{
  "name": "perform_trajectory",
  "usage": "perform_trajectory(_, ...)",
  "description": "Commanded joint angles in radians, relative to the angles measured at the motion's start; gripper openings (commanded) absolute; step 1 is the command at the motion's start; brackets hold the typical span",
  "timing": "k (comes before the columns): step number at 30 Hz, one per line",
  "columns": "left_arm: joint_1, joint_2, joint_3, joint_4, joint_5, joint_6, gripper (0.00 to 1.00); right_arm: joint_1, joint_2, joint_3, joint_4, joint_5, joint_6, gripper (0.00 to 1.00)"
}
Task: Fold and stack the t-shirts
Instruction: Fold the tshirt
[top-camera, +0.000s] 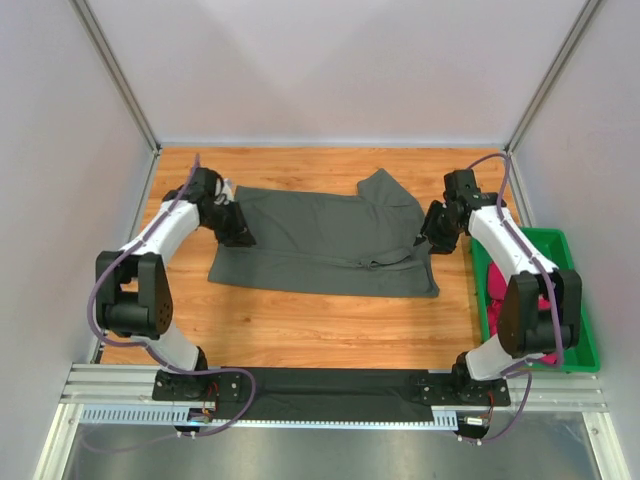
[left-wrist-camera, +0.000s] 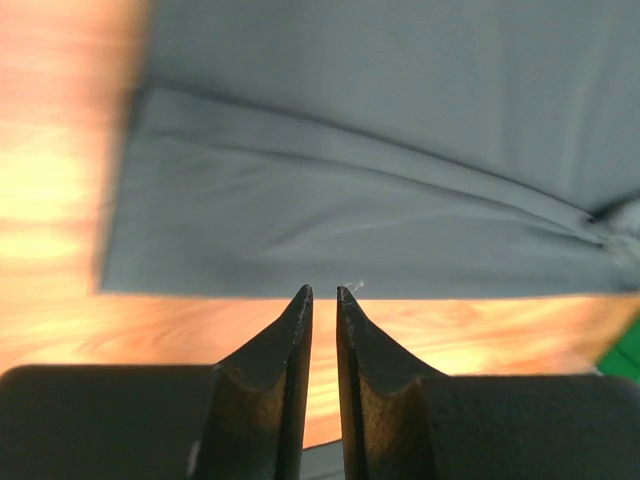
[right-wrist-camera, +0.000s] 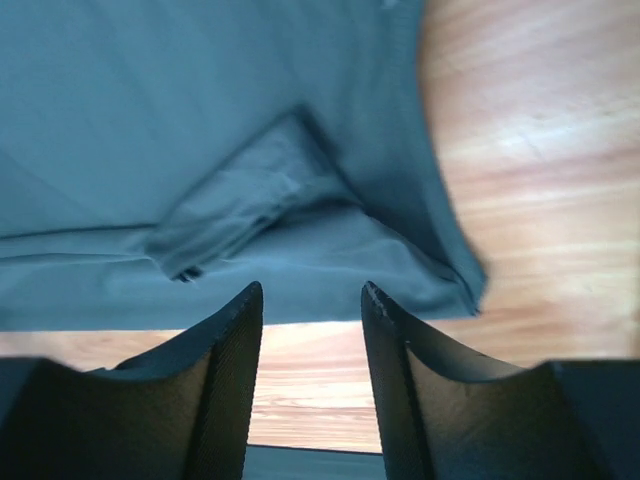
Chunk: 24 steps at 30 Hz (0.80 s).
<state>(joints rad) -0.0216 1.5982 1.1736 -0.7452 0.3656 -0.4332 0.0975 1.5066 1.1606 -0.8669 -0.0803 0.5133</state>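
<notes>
wooden table (top-camera: 330, 320), grey t-shirt (top-camera: 320, 240) lying on it, green tray (top-camera: 560, 245) right

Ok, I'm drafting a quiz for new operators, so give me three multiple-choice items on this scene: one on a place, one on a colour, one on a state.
1. Where is the pink t-shirt?
A. spread on the table
B. in the green tray
C. in the left gripper

2. What colour is the spread-out t-shirt on the wooden table?
A. white
B. dark grey
C. yellow

3. How is the right gripper?
A. open and empty
B. shut on cloth
C. out of view

Answers:
1 B, pink cloth shows inside the tray at the right.
2 B, the top view shows it charcoal grey.
3 A, its wrist view shows a wide gap between the fingers with nothing in it.
</notes>
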Motion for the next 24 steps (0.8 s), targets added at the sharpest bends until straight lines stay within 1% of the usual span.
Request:
perform_trajectory(1,-0.179,0.037,0.058,0.140,0.165,-0.118,0.27,0.001,0.104,0.054,0.061,-0.139,0.080,0.47)
perform_trajectory(2,-0.213,0.046,0.057,0.185,0.180,-0.156,0.28,-0.001,0.122,0.074,0.065,-0.142,0.091,0.47)
perform_trajectory(3,-0.244,0.066,0.052,0.272,0.193,-0.189,0.28,0.002,0.154,0.080,0.071,-0.147,0.096,0.47)
perform_trajectory(4,-0.312,0.078,0.054,0.308,0.194,-0.235,0.29,0.002,0.170,0.086,0.091,-0.154,0.096,0.47)
perform_trajectory(6,-0.375,0.127,0.084,0.372,0.187,-0.252,0.29,0.002,0.214,0.105,0.098,-0.170,0.073,0.47)
perform_trajectory(7,-0.430,0.147,0.115,0.386,0.181,-0.257,0.29,0.004,0.228,0.111,0.106,-0.188,0.061,0.46)
perform_trajectory(8,-0.460,0.187,0.132,0.400,0.177,-0.257,0.29,0.002,0.256,0.120,0.111,-0.193,0.042,0.45)
perform_trajectory(9,-0.486,0.207,0.153,0.399,0.158,-0.251,0.31,0.002,0.265,0.120,0.120,-0.191,0.036,0.45)
perform_trajectory(10,-0.539,0.224,0.197,0.392,0.138,-0.242,0.31,0.002,0.273,0.119,0.126,-0.187,0.027,0.45)
perform_trajectory(12,-0.586,0.278,0.247,0.363,0.086,-0.202,0.33,0.004,0.290,0.119,0.123,-0.173,0.005,0.45)
perform_trajectory(13,-0.613,0.296,0.291,0.354,0.022,-0.188,0.33,0.002,0.291,0.117,0.126,-0.165,-0.002,0.45)
perform_trajectory(14,-0.653,0.310,0.311,0.339,-0.011,-0.164,0.34,0.002,0.294,0.116,0.126,-0.162,-0.009,0.44)
perform_trajectory(15,-0.679,0.339,0.330,0.328,-0.080,-0.148,0.33,0.004,0.294,0.113,0.131,-0.159,-0.021,0.44)
perform_trajectory(16,-0.717,0.351,0.368,0.319,-0.115,-0.135,0.34,0.002,0.294,0.110,0.129,-0.154,-0.024,0.44)
perform_trajectory(17,-0.739,0.365,0.383,0.291,-0.152,-0.122,0.33,0.004,0.296,0.109,0.131,-0.148,-0.028,0.44)
perform_trajectory(18,-0.756,0.394,0.402,0.270,-0.221,-0.101,0.33,0.001,0.296,0.108,0.129,-0.144,-0.032,0.44)
perform_trajectory(20,-0.806,0.434,0.463,0.207,-0.279,-0.075,0.33,0.001,0.296,0.106,0.132,-0.131,-0.041,0.44)
perform_trajectory(21,-0.823,0.448,0.483,0.184,-0.348,-0.052,0.34,0.001,0.296,0.105,0.138,-0.131,-0.042,0.44)
perform_trajectory(22,-0.840,0.462,0.524,0.164,-0.364,-0.036,0.35,0.002,0.296,0.102,0.141,-0.137,-0.044,0.44)
perform_trajectory(24,-0.873,0.500,0.560,0.116,-0.439,-0.024,0.37,0.002,0.303,0.102,0.149,-0.147,-0.048,0.45)
